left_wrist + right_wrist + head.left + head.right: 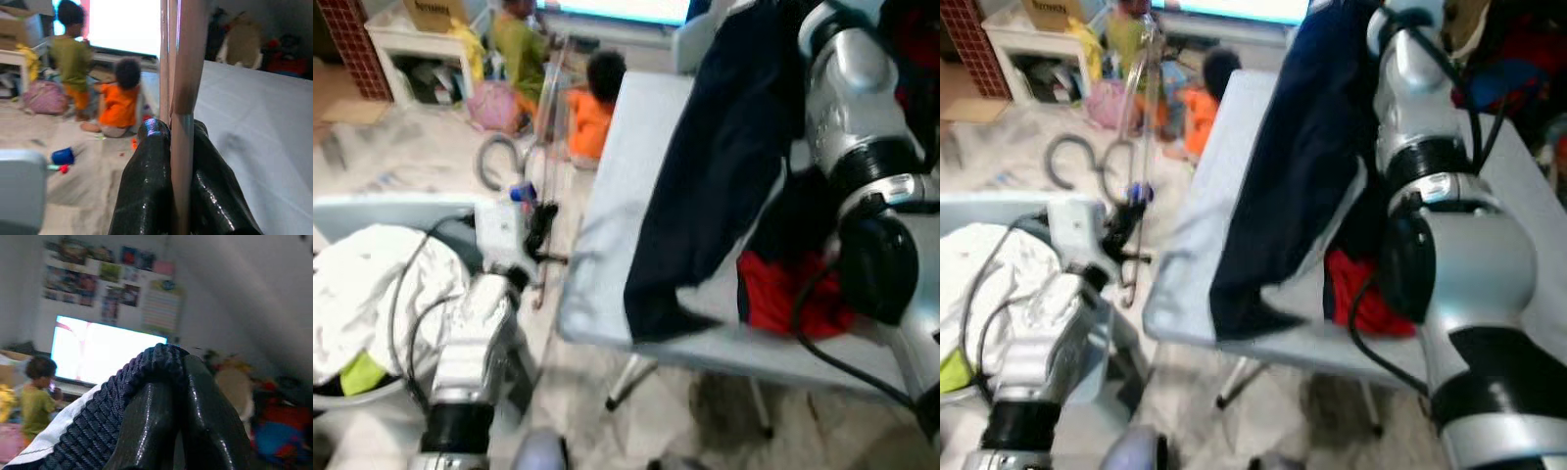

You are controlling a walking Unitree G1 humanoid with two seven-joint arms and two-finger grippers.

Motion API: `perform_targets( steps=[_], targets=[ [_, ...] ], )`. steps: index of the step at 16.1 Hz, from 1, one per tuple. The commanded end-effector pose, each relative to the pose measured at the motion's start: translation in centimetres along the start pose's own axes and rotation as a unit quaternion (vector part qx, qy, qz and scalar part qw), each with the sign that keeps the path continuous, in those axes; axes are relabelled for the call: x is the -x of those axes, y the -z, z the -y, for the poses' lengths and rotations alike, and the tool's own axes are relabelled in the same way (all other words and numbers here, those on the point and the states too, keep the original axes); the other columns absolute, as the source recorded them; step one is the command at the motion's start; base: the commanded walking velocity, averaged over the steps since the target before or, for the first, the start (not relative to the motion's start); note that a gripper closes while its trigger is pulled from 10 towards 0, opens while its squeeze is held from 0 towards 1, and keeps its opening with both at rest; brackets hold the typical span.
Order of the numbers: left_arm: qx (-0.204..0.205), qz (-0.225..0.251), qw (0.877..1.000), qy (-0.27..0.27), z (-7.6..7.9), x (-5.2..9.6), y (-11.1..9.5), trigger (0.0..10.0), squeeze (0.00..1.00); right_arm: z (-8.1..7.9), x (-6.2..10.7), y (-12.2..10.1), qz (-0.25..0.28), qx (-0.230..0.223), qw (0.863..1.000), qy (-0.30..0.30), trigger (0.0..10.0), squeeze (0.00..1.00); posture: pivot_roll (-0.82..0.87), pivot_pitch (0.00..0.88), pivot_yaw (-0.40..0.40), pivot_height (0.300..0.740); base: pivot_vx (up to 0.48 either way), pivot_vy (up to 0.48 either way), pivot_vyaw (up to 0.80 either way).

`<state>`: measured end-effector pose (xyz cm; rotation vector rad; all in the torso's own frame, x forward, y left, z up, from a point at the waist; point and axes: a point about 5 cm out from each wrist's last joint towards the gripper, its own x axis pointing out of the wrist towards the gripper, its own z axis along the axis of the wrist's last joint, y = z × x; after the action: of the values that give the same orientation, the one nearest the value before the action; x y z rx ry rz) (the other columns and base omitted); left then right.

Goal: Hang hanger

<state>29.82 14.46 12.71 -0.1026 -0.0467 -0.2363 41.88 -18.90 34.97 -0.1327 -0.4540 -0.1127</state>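
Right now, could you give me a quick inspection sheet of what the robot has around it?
Surface: pale grey table, on thin legs.
Job's things: brown hanger, upright beside the table's near left corner; dark navy garment draped over the table and lifted at its top end.
Clutter: red cloth on the table; white laundry in a bin at the left.
Grippers: left gripper, fingers shut on the hanger's stem; right gripper, fingers shut on the garment's ribbed edge.
Cables: black cable looping off the right arm.
Surroundings: two children on the floor before a bright screen; toys scattered.
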Motion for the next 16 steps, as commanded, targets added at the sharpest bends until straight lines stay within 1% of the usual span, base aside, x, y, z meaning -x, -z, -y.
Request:
perform_targets(
  steps=[1, 2, 3, 4, 5, 6, 7, 8, 9, 10, 11, 12, 13, 14, 15, 16],
  targets=[
    [-0.001, -0.002, 1.000, 0.008, 0.7, -0.1, 0.0, 10.0, 0.00, 1.8, 0.3, 1.1, -0.024, 0.021, 0.999, 0.029, 10.0, 0.00, 0.11, 0.000, -0.096, 0.740, 0.000, 0.000, 0.00],
    [-0.001, -0.004, 1.000, 0.007, 0.7, 0.0, 0.1, 10.0, 0.00, 2.0, 1.3, 3.7, -0.074, 0.044, 0.996, 0.008, 10.0, 0.00, 0.11, 0.000, -0.092, 0.740, 0.000, 0.000, 0.00],
    [-0.001, -0.005, 1.000, 0.008, 0.7, 0.0, 0.1, 10.0, 0.00, 2.0, 2.2, 5.5, -0.112, 0.059, 0.992, -0.010, 10.0, 1.00, 0.10, 0.000, -0.090, 0.740, 0.000, 0.000, 0.00],
    [-0.001, -0.006, 1.000, 0.010, 0.8, 0.0, 0.1, 10.0, 0.00, 1.9, 3.1, 7.4, -0.157, 0.071, 0.985, -0.025, 10.0, 1.00, 0.10, 0.000, -0.090, 0.740, 0.000, 0.000, 0.00],
    [-0.002, -0.007, 1.000, 0.013, 0.8, -0.1, 0.1, 10.0, 0.00, 2.0, 5.0, 10.7, -0.237, 0.092, 0.966, -0.040, 10.0, 1.00, 0.10, 0.000, -0.084, 0.740, 0.000, 0.000, 0.00],
    [-0.002, -0.008, 1.000, 0.014, 0.8, -0.1, 0.1, 10.0, 0.00, 1.9, 6.0, 12.0, -0.265, 0.108, 0.957, -0.058, 10.0, 1.00, 0.10, 0.000, -0.084, 0.740, 0.000, 0.000, 0.00],
    [-0.002, -0.008, 1.000, 0.015, 0.9, -0.1, 0.1, 10.0, 0.00, 1.7, 7.3, 13.6, -0.303, 0.101, 0.944, -0.088, 10.0, 1.00, 0.10, 0.000, -0.084, 0.740, 0.000, 0.000, 0.00],
    [-0.002, -0.009, 1.000, 0.017, 0.9, -0.1, 0.1, 10.0, 0.00, 1.7, 8.4, 14.9, -0.334, 0.122, 0.927, -0.118, 10.0, 1.00, 0.10, 0.000, -0.081, 0.740, 0.000, 0.000, 0.00],
    [-0.003, -0.013, 1.000, 0.020, 0.9, 0.0, 0.2, 10.0, 0.00, 2.0, 9.3, 15.8, -0.345, 0.124, 0.921, -0.129, 10.0, 1.00, 0.10, 0.000, -0.081, 0.740, 0.000, 0.000, 0.00],
    [-0.004, -0.016, 1.000, 0.024, 0.9, 0.0, 0.4, 10.0, 0.00, 2.5, 9.7, 16.1, -0.335, 0.120, 0.926, -0.125, 10.0, 1.00, 0.10, 0.000, -0.074, 0.740, 0.000, 0.000, 0.00],
    [-0.003, -0.020, 0.999, 0.036, 1.2, 0.2, 0.6, 10.0, 0.00, 2.7, 10.2, 16.2, -0.310, 0.114, 0.932, -0.151, 10.0, 1.00, 0.09, 0.000, -0.067, 0.740, 0.000, 0.000, 0.00],
    [-0.003, -0.021, 0.999, 0.037, 1.2, 0.2, 0.7, 10.0, 0.00, 2.5, 10.5, 16.4, -0.309, 0.111, 0.929, -0.171, 10.0, 1.00, 0.09, 0.000, -0.065, 0.740, 0.000, 0.000, 0.00],
    [-0.004, -0.026, 0.999, 0.038, 1.4, 0.2, 0.8, 10.0, 0.00, 2.3, 11.5, 17.1, -0.327, 0.108, 0.914, -0.213, 10.0, 1.00, 0.08, 0.000, -0.061, 0.740, 0.000, 0.000, 0.00],
    [-0.007, -0.029, 0.999, 0.040, 1.6, 0.2, 0.9, 10.0, 0.00, 2.3, 12.3, 17.4, -0.331, 0.078, 0.909, -0.241, 10.0, 1.00, 0.08, 0.000, -0.059, 0.740, 0.000, 0.000, 0.00],
    [-0.008, -0.031, 0.999, 0.040, 1.7, 0.2, 1.0, 10.0, 0.00, 2.3, 12.5, 16.9, -0.298, 0.034, 0.923, -0.241, 10.0, 1.00, 0.07, 0.000, -0.053, 0.740, 0.000, 0.000, 0.00],
    [-0.008, -0.032, 0.999, 0.040, 1.7, 0.2, 1.0, 10.0, 0.00, 2.5, 12.5, 16.4, -0.270, 0.025, 0.935, -0.228, 10.0, 1.00, 0.07, 0.000, -0.051, 0.740, 0.000, 0.000, 0.00]
  ],
)
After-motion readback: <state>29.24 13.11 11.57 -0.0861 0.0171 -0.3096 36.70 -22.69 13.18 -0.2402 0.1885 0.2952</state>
